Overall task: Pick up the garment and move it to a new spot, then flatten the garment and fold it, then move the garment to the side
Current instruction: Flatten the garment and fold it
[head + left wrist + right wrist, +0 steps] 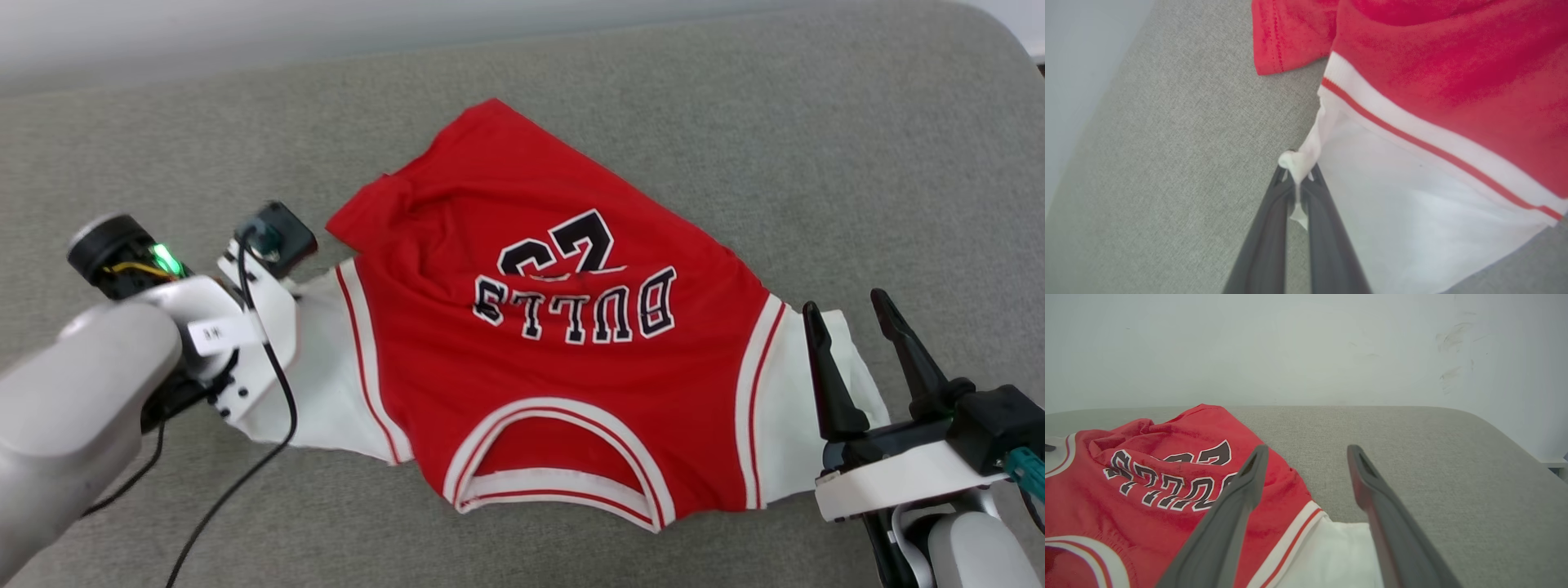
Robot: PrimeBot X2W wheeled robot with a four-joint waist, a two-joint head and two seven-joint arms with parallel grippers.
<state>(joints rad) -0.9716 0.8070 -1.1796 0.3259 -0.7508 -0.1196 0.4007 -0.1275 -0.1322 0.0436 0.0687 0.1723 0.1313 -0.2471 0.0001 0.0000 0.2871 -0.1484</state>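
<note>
Your garment [555,384] lies lettering-up mid-worktop [735,106] — red body, black "BULLS 23", white sleeves with striped trim, collar toward the near edge, hem rumpled toward the far one. Your left gripper [1297,179] has its jaws pinched on one sleeve's edge; your right gripper [845,304] stands jaws wide over the other sleeve.

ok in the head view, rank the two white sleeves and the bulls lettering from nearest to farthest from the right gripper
1. Right-side white sleeve, lying directly beneath the open right gripper.
2. BULLS lettering, across the middle of the garment.
3. Left-side white sleeve, at the opposite edge, pinched by the left gripper.
</note>
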